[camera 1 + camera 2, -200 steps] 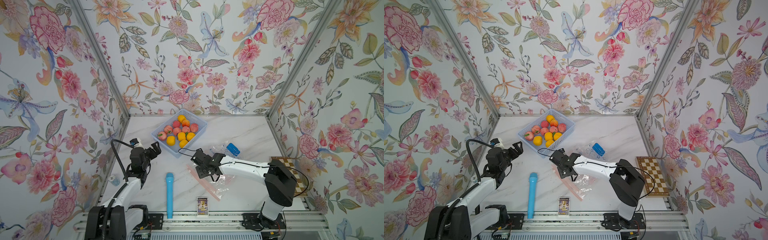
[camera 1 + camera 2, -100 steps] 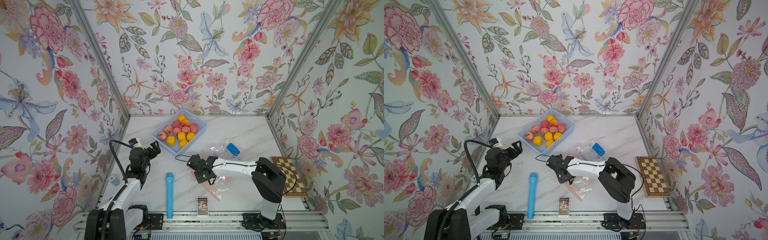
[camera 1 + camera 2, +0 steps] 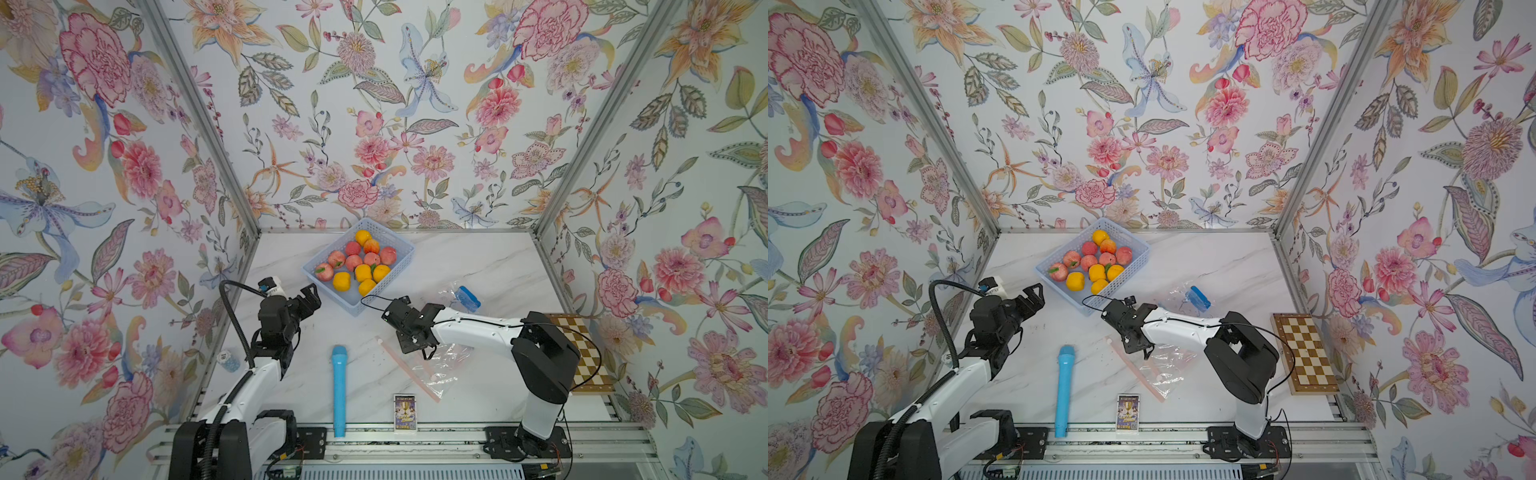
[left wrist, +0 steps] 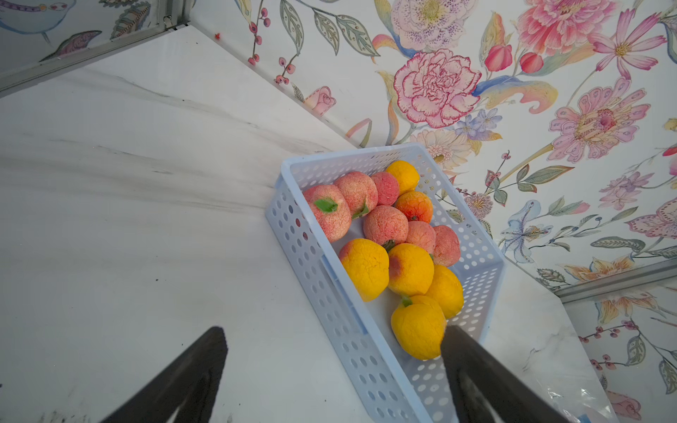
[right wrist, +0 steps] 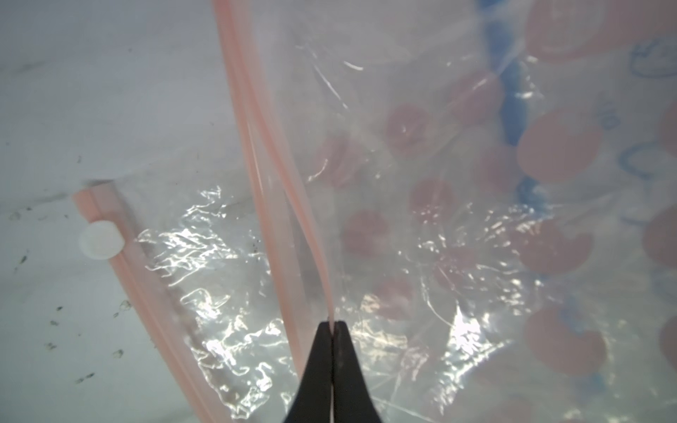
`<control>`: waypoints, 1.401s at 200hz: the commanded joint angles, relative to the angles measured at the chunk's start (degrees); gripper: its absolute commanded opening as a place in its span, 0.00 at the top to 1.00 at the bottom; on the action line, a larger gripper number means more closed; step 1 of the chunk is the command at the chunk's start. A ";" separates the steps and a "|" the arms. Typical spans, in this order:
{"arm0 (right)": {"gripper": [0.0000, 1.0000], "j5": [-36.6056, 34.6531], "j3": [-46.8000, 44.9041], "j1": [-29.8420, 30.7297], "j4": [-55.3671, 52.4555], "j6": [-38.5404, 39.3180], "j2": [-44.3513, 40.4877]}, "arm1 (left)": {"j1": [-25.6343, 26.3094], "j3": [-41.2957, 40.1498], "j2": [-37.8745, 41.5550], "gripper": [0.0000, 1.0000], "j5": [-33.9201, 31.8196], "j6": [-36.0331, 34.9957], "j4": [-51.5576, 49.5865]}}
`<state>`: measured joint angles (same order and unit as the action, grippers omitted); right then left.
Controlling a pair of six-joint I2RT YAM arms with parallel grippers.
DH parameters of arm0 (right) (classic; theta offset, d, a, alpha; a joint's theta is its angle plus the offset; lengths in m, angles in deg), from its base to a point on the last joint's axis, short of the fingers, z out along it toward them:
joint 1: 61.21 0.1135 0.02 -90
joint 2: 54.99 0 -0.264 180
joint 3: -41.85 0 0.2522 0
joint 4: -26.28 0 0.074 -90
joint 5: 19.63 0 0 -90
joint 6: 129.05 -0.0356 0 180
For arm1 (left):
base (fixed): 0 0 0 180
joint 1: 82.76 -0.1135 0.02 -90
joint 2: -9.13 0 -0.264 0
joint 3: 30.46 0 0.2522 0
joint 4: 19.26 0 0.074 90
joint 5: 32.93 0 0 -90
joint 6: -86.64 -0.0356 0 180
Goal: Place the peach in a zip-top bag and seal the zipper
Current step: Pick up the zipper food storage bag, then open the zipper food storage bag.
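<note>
Bag (image 3: 442, 365), clear zip-top, lies on the marble table (image 3: 478, 266) near the front rail. My right gripper (image 5: 333, 324) is pressed together, pinching one pink zipper strip (image 5: 256, 121). The white slider (image 5: 100, 241) sits at the end of the other strip. My left gripper (image 4: 332, 329) hangs spread wide and empty, just beside the blue basket (image 3: 402, 246). Peaches (image 3: 353, 262) all lie in that basket, apart from the bag.

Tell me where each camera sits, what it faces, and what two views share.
Both top views: overhead at front, looking down on the table; left arm and right arm show.
Left wrist: faces the basket of peaches; open left gripper shows.
Right wrist: faces the zip-top bag; right gripper shut on its zipper strip.
Shared: basket, in top and left wrist views.
</note>
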<state>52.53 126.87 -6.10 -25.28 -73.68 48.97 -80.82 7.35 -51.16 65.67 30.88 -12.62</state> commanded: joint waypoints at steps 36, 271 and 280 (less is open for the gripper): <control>1.00 2.99 0.56 -7.02 7.66 -0.36 -10.33 | 14.90 3.41 6.40 0.02 -9.11 -4.67 -5.55; 1.00 20.64 -3.72 -14.78 29.39 -1.66 -18.27 | 36.87 27.62 -25.72 0.22 -3.90 -5.03 -2.97; 1.00 19.50 -3.34 -14.55 28.36 -1.60 -18.25 | 37.00 28.18 -26.12 0.27 -5.59 -5.19 -4.06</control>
<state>73.99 122.20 -21.16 4.16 -74.68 30.72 -44.67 32.77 -75.81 63.84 27.54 -11.92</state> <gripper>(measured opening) 0.050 0.782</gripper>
